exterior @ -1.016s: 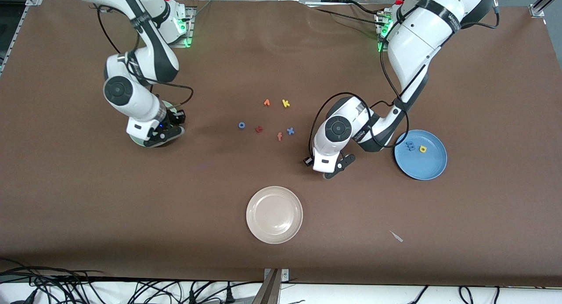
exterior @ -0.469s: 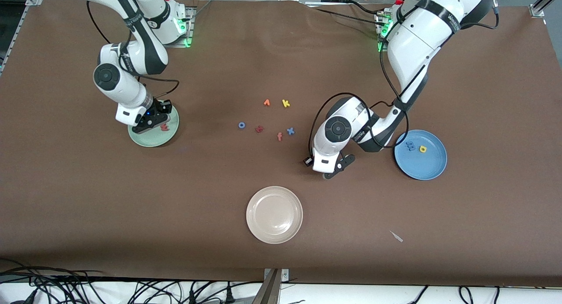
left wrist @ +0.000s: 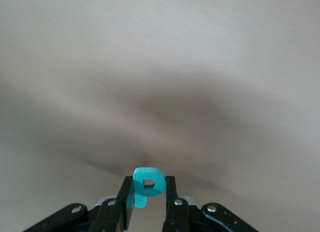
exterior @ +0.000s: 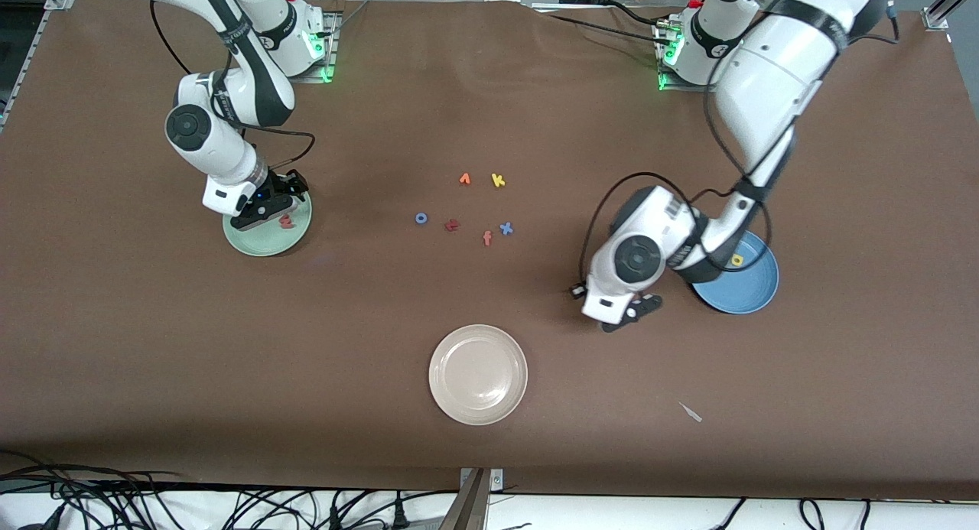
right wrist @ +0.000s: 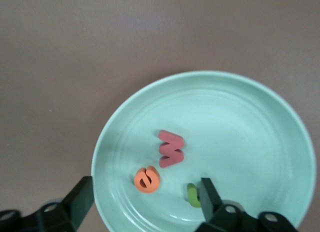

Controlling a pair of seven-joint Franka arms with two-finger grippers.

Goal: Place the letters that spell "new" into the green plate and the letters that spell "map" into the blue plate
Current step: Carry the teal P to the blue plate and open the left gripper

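My left tool (exterior: 629, 313) has swung away from the loose letters toward the blue plate (exterior: 753, 294) and now hangs over bare tabletop (exterior: 306, 362) just beside it, clenched on the teal p (left wrist: 148, 185). My right tool (exterior: 264, 210) has come down over the green plate (right wrist: 260, 142), its fingers (right wrist: 82, 197) spread and released. In that plate lie the pink w (right wrist: 171, 148), the orange e (right wrist: 147, 179) and the green n (right wrist: 193, 195), near one another. The yellow a (exterior: 736, 260) rests in the blue plate.
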